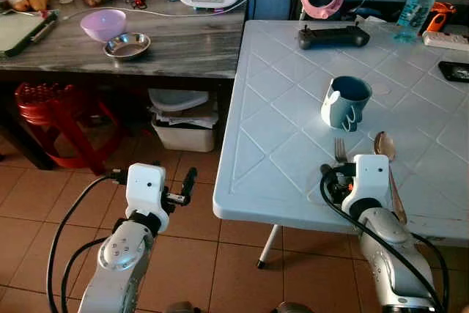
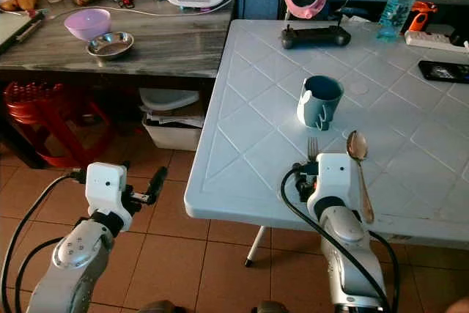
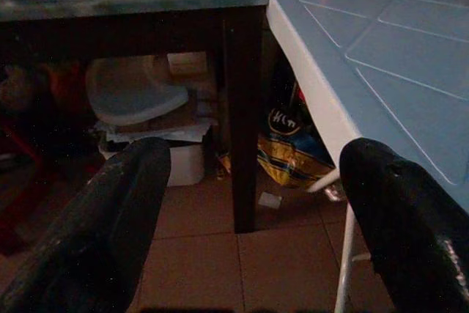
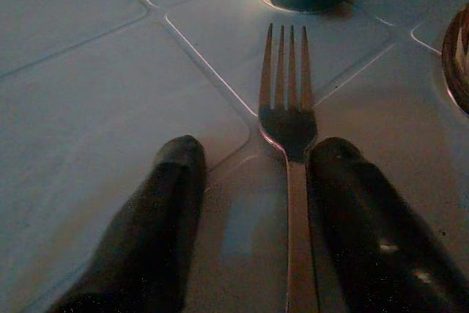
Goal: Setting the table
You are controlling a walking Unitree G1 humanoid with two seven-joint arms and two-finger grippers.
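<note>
Table part-set: fork [image 4: 290,111] flat on the white table [image 1: 278,137] at lower centre, lying between the parted fingers of the right gripper [image 4: 253,210], spoon [image 1: 386,148] beside, mug [image 1: 345,102] behind; plates apparently remain; left gripper [image 3: 253,232] open, idle.

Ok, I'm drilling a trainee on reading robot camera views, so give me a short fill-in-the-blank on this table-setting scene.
1. The fork lies on the white table between the open fingers of the ____ pincer.
2. The fork's tines point toward the blue ____.
3. Beside the fork lies a ____.
4. The left pincer hangs over the tiled ____.

Missing words: right; mug; spoon; floor
</note>
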